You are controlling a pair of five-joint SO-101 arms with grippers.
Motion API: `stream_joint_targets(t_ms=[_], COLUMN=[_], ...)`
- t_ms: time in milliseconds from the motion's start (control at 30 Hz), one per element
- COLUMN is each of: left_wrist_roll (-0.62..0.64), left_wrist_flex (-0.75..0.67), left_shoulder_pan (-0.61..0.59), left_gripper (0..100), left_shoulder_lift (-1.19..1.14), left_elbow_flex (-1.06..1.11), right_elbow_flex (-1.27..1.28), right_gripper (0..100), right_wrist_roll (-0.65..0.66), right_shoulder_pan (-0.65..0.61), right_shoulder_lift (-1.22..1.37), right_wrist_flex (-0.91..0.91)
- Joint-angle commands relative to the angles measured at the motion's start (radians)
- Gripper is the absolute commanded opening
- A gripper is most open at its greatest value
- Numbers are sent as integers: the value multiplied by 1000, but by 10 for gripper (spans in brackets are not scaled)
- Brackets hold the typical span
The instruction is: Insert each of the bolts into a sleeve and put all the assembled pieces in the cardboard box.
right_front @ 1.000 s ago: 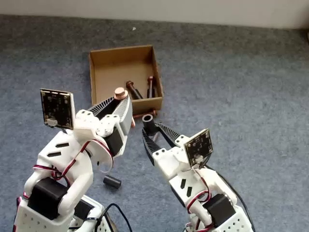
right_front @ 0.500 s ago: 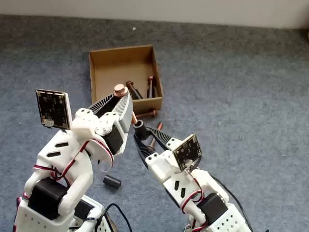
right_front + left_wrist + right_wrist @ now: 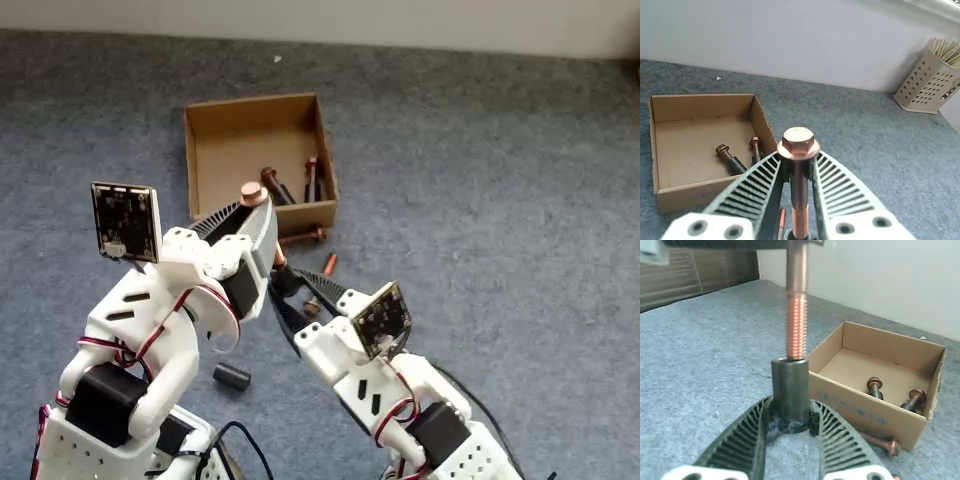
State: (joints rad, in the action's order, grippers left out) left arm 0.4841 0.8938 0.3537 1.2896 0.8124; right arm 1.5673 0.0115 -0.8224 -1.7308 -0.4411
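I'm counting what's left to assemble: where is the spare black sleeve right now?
In the high view, the spare sleeve lies on the carpet between the two arms' bases, closer to the left arm and well short of the cardboard box.

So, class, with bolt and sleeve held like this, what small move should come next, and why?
Probably lower the bolt straight down into the sleeve. The left gripper holds the bolt upright, head up. Its threaded tip sits just at the mouth of the sleeve, held upright below by the right gripper. Most thread is outside.
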Motion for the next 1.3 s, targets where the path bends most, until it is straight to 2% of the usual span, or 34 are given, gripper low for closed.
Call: stream_joint_targets(t_ms=[0, 333, 533, 700, 900, 1000, 1133, 1267], left_wrist_roll=[11, 6, -5, -77, -209, -275, -285, -301], left_wrist_flex=[-31, -18, 86, 118, 29, 32, 32, 32], left_shoulder_pan=[-2, -2, 38, 105, 113, 108, 104, 87], left_gripper=[6, 6, 6, 6, 9, 71, 158, 178], left_shoulder_lift=[12, 13, 81, 228, 295, 295, 305, 306], left_elbow_flex=[15, 27, 31, 110, 278, 334, 374, 369], right_elbow_flex=[-41, -94, -94, -94, -94, -94, -93, -87], right_gripper=[5, 5, 5, 5, 5, 5, 5, 5], right_wrist_roll=[8, 6, 3, 3, 3, 3, 3, 3], right_shoulder_pan=[-15, -12, 25, 31, 31, 31, 31, 35], right_shoulder_lift=[-16, -16, -16, -16, -16, -16, -16, -16], right_wrist_flex=[35, 33, 35, 36, 35, 35, 33, 33])
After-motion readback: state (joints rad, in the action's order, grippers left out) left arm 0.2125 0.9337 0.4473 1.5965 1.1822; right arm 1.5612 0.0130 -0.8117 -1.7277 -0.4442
